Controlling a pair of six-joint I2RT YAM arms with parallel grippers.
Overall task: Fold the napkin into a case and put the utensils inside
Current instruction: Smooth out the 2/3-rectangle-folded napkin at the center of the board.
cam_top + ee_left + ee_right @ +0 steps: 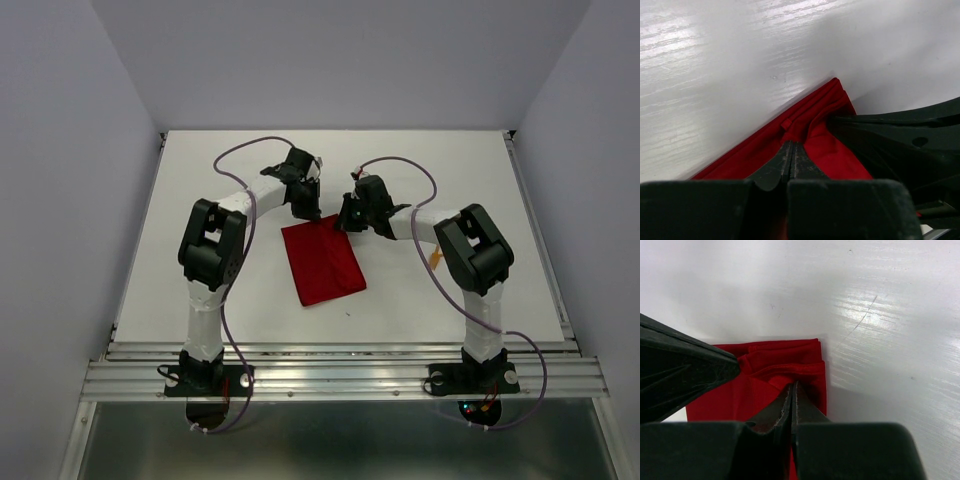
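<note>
Two arms reach in from the near edge of the white table (450,170) in the top view, and their wrists meet at the far edge of the red napkin (323,265). The napkin lies folded into a flat rectangle near the middle of the table, set slightly askew. The left gripper (305,208) is down on the middle of its far edge and the right gripper (349,220) on its far right corner, the two close together. One orange utensil (436,258) shows as a sliver just beside the right arm's elbow (mostly hidden).

From the left wrist, the left gripper (790,148) has its fingers (777,167) clenched together on the napkin (835,150), with the cloth puckered around the tips. The napkin's corner points up the picture, and the right gripper's dark body (900,145) sits just to the right on the same cloth.

From the right wrist, the right gripper (792,389) likewise has its fingers (775,412) pressed tight, pinching the napkin (785,357) near its right edge. Layered folds show along that far edge, and the left gripper (685,372) fills the left side.
</note>
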